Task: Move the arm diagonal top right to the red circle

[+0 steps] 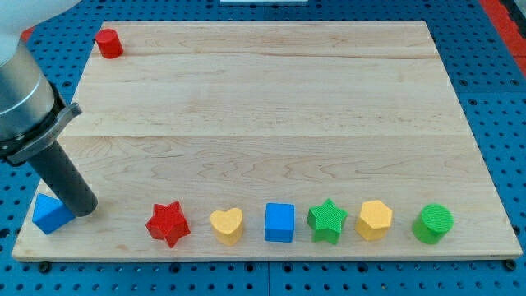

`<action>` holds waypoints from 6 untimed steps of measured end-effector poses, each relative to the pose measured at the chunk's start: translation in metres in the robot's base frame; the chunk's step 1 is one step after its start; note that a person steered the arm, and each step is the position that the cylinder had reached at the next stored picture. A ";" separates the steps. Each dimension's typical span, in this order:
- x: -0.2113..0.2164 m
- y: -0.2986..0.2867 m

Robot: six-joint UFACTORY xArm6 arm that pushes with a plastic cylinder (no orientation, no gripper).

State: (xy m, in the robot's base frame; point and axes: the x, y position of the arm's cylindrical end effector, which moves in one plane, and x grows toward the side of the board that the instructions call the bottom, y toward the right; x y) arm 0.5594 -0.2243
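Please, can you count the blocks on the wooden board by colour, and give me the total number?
Red: 2, the red circle and the red star.
Blue: 2, the blue block beside my tip and the blue cube.
Yellow: 2, the yellow heart and the yellow hexagon.
Green: 2, the green star and the green circle.
Total: 8 blocks.

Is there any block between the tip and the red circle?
No. In the camera view, only bare board lies between my tip, beside the blue block, and the red circle.
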 end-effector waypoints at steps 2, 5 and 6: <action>-0.025 0.020; -0.215 0.044; -0.295 0.065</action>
